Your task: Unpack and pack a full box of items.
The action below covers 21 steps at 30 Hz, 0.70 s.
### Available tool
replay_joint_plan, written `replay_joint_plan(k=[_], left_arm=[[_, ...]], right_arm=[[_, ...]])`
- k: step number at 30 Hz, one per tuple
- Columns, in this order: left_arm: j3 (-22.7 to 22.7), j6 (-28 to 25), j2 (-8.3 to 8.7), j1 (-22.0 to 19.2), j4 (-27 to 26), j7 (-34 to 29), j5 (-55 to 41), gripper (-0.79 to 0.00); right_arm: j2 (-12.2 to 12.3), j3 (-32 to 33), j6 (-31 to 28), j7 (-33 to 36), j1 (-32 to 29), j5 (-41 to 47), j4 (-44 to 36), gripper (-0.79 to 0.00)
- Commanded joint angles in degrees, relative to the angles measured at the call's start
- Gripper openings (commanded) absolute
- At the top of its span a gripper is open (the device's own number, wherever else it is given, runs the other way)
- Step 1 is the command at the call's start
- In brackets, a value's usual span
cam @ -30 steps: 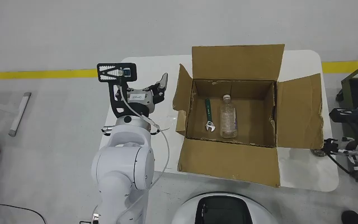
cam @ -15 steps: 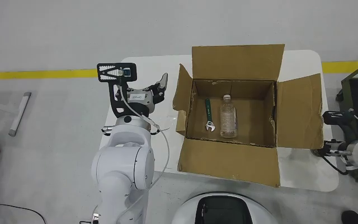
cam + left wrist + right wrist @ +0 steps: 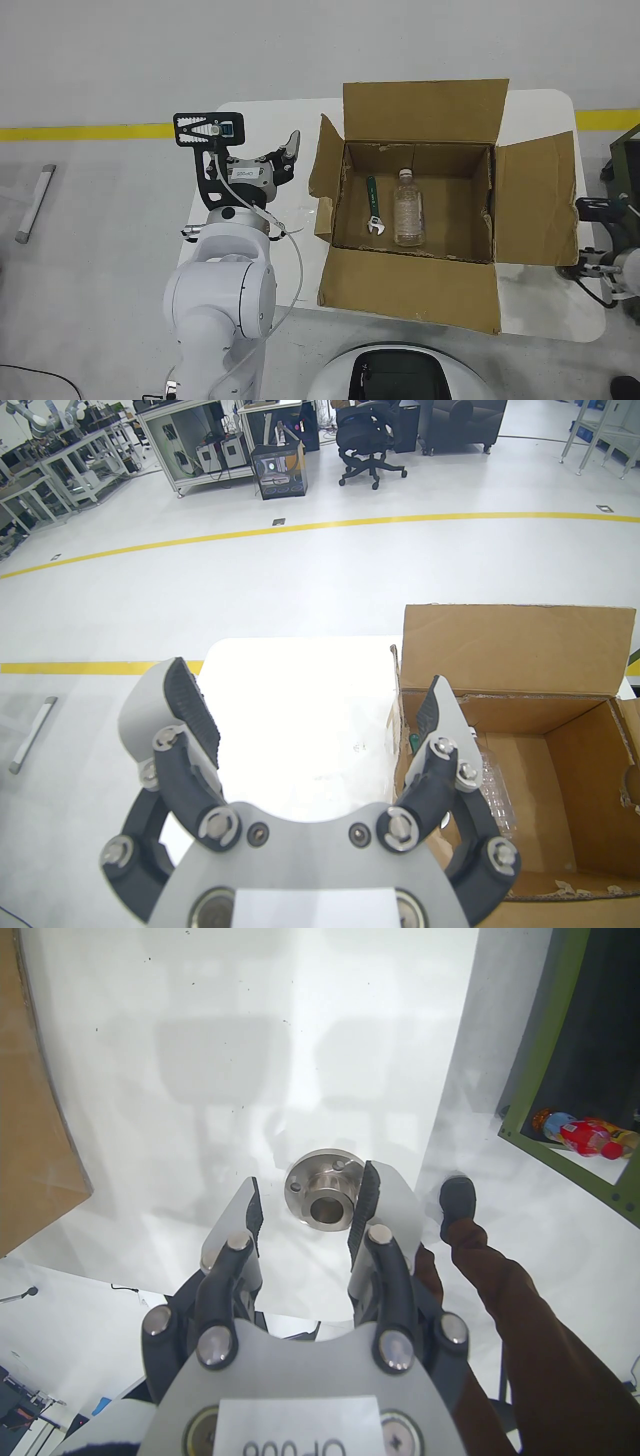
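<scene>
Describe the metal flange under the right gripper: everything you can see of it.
The metal flange is a small round part of shiny, silver, steel-like metal. It has a flat disc with a few small holes and a short raised hub whose open bore faces up. It lies flat on the white table, near the table's edge and close to the right flap of the cardboard box. The right gripper hangs over it, open, with a finger on either side. One pad looks close to the disc's rim, but contact cannot be told.

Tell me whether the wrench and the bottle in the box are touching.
Apart. The top view shows the wrench lying beside the bottle, with bare floor of the box between them.
</scene>
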Motion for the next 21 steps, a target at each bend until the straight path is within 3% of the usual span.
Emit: replay_joint_plan(k=[1,8,18,21], left_arm=[[0.0,0.0,0.0,0.0,0.0,0.0,0.0,0.0],[0.0,0.0,0.0,0.0,0.0,0.0,0.0,0.0],[0.0,0.0,0.0,0.0,0.0,0.0,0.0,0.0],[0.0,0.0,0.0,0.0,0.0,0.0,0.0,0.0]], right_arm=[[0.1,-0.1,0.1,0.0,-0.1,0.1,0.0,-0.354],[0.3,-0.5,0.4,-0.6,-0.1,0.5,0.6,-0.369],[0.7,-1.4,0.6,-1.2,0.1,0.7,1.3,-0.453],[0.8,-1.5,0.6,-1.3,0.1,0.6,1.4,-0.563]])
